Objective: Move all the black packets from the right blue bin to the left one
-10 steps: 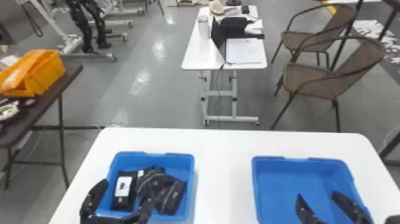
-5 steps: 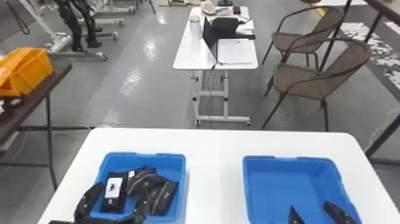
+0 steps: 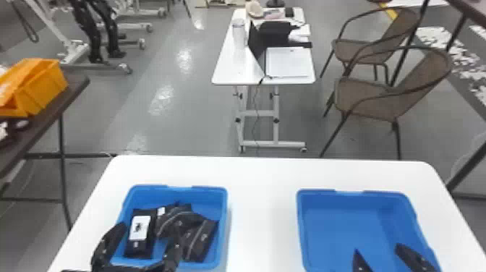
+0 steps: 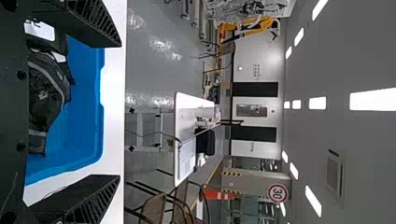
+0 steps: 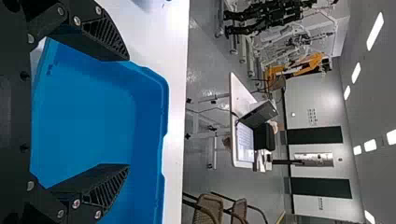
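black packets [image 3: 200,242] sit in the left blue bin [image 3: 177,188], both grippers spread

the packets lie bunched together in the left bin, one (the one with a white label [image 3: 139,228]) nearest the bin's left side. the left gripper [image 3: 149,229] is over that bin's near part, its two fingers standing well apart. the right gripper [image 3: 377,249] is at the right blue bin [image 3: 347,231], its fingers also parted, with blue bin floor seen between them in the right wrist view. both bins stand on a white table [image 3: 262,202], apart from each other. beyond it are a smaller white table [image 3: 231,68] and two brown chairs [image 3: 376,97], and off to the left an orange bin [image 3: 47,88].
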